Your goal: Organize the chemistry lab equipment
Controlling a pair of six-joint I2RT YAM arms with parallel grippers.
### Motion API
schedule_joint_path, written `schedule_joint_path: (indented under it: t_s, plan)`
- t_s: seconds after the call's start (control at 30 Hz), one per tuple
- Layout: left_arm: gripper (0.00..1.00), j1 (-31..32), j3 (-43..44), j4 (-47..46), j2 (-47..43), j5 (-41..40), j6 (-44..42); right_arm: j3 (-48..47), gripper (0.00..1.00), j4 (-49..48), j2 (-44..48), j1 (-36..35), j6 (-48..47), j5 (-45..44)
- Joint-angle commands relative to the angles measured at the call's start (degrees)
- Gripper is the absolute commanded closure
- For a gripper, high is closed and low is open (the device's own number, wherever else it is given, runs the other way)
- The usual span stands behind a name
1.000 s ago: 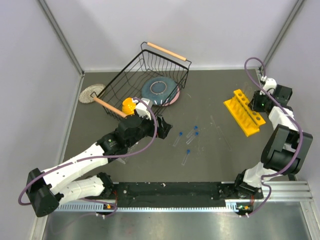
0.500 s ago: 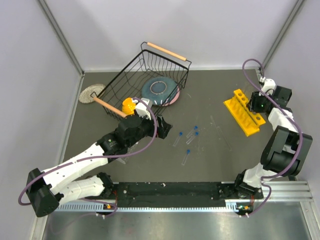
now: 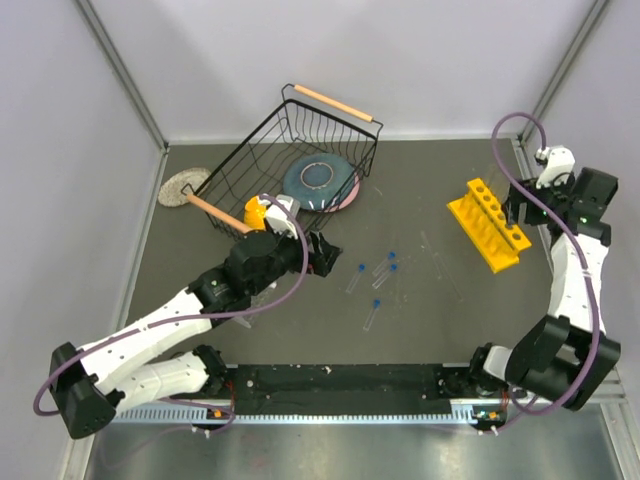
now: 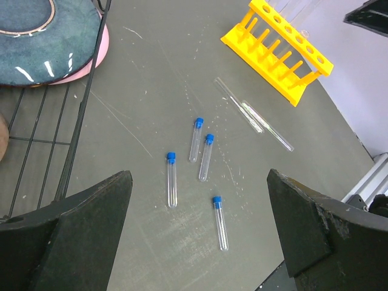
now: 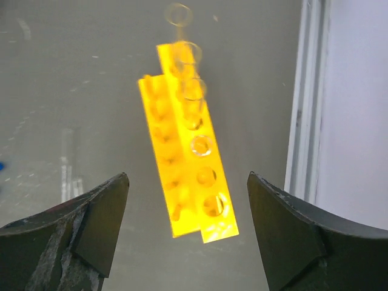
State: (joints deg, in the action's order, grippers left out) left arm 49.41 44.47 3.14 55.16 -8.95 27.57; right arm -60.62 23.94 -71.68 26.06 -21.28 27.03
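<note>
The left jaws stand wide apart with nothing between them, hanging over a dark grey, scuffed surface [image 3: 420, 170]. Ahead of them, framed between their tips, four small clear tubes with blue caps [image 4: 172, 180] lie flat; two are close side by side and the others lie apart. Beyond the tubes lie two long glass rods [image 4: 267, 125], and farther still stands the yellow rack [image 4: 279, 51]. Off to the left of these jaws sits the black wire basket [image 3: 290, 150], a blue plate [image 3: 318, 180] showing through its wires. The right jaws are also spread wide and hold nothing. The yellow rack sits on the surface beneath the gap between them, near the surface's right edge, where a pale metal rail [image 5: 306, 91] meets a plain pale wall [image 3: 400, 60].
</note>
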Motion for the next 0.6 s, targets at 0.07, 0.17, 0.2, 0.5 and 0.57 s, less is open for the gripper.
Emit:
schedule_joint_path:
  t_s: [0.07, 0.17, 0.2, 0.5, 0.57]
  plan:
    - [0.01, -2.11, 2.64, -2.08, -1.63, 3.04, 2.21, -7.14, 0.2, 23.66, 3.48, -6.69, -13.25, 12.09]
    - [0.01, -3.44, 2.73, -2.43, -1.63, 5.6, 3.62, -4.09, 0.21, 29.48, 2.16, -13.12, -15.11, 7.9]
    - [0.01, -3.61, 2.64, -2.43, -1.63, 6.57, 3.89, -2.59, 0.22, 29.41, 1.98, -16.62, -14.93, 6.39]
    - [0.01, -3.79, 0.27, -1.82, -1.37, 12.38, 6.79, 11.57, 0.32, 18.87, -6.09, -24.22, -10.8, -9.79]
    - [0.01, -3.79, -0.08, -1.91, -1.28, 12.82, 7.32, 12.8, 0.32, 17.63, -7.59, -25.27, -10.63, -11.9]
